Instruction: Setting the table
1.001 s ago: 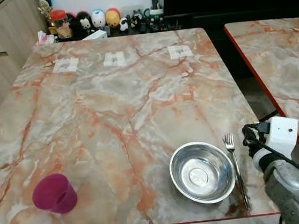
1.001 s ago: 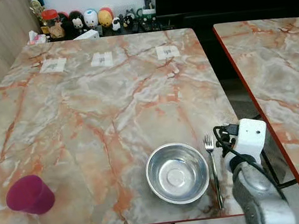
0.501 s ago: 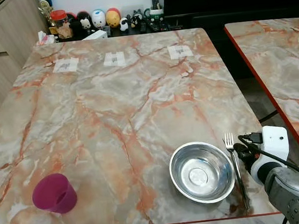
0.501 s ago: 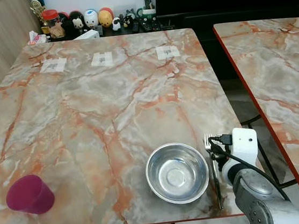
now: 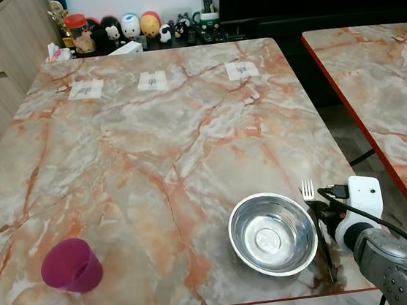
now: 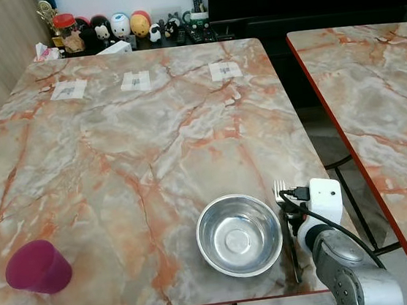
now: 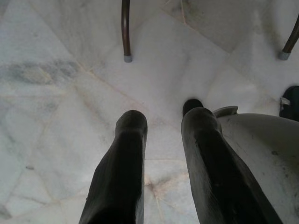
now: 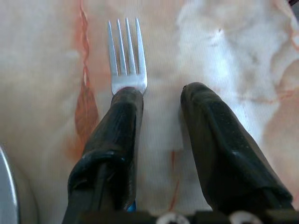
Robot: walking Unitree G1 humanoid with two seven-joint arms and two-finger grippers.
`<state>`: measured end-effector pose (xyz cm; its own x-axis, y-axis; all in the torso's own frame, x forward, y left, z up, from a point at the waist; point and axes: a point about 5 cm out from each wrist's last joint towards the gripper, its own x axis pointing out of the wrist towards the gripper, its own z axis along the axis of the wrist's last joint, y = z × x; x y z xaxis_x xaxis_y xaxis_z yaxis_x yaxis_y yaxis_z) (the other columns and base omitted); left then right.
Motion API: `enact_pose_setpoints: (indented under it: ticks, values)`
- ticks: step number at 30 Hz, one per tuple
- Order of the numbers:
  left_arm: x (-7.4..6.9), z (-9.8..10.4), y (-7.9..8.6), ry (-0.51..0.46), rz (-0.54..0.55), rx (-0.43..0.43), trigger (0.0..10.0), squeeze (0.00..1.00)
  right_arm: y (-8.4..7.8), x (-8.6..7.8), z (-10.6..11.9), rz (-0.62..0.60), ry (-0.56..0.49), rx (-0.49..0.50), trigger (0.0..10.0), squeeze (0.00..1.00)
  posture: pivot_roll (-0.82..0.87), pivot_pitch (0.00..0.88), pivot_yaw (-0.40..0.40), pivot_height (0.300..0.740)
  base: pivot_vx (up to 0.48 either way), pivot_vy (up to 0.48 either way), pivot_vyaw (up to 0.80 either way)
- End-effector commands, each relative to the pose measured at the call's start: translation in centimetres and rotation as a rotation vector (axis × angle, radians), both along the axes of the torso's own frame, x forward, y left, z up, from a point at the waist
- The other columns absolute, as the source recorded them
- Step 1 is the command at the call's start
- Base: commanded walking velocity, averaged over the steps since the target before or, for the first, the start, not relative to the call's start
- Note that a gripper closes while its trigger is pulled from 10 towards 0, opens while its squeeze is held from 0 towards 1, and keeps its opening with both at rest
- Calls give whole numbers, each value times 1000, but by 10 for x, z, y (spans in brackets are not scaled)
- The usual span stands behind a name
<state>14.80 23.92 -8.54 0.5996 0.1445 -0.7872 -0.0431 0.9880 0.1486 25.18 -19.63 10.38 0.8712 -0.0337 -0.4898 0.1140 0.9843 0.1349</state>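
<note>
The right tool (image 8: 161,98), fingers apart and empty, hovers over the thin, stiff, slippery fork (image 8: 126,56) lying flat at the bowl's (image 5: 273,233) 3 o'clock; best pinched across its handle

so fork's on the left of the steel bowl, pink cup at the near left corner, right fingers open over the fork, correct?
Not quite: the fork lies to the right of the steel bowl, as the left eye view shows. The rest holds: pink cup at the near left corner, right gripper open, with one of its fingers over the fork's handle.

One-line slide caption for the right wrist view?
Open right gripper over the marble table, one finger covering the fork handle.
</note>
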Motion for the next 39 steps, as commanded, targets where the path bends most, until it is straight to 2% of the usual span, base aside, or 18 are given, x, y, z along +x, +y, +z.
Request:
enact_pose_setpoints:
  ticks: [1,8,11,27,33,34,35,36,39]
  values:
    - [-8,-4,-1,36,3,-6,10000,0,1,1,5,0,-22,-4,10000,0,2,123,-15,740,0,0,0]
    - [-9,-4,0,38,2,-7,10000,0,4,1,5,49,-18,2,10000,0,-3,124,-19,740,0,0,0]
    - [-10,-4,1,41,4,-8,10000,0,6,0,1,94,19,7,10000,0,-7,124,-21,740,0,0,0]
    - [-12,-3,7,49,11,-8,10000,0,8,-4,-17,140,99,-31,10000,0,-2,127,-21,740,0,0,0]
    - [-16,-3,11,56,18,-12,10000,0,4,-4,-23,110,114,-63,10000,0,0,127,-22,740,0,0,0]
    - [-17,-4,11,58,19,-14,10000,0,3,-4,-24,106,115,-63,3569,0,0,127,-22,740,0,0,0]
    - [-18,-4,12,59,19,-15,10000,0,3,-4,-25,103,115,-62,3569,0,0,127,-22,740,0,0,0]
    - [-18,-4,12,60,19,-15,10000,0,2,-4,-25,102,117,-63,0,0,-1,127,-21,740,0,0,0]
    - [-19,-4,11,64,17,-17,10000,0,3,-4,-27,105,119,-64,0,0,0,127,-21,740,0,0,0]
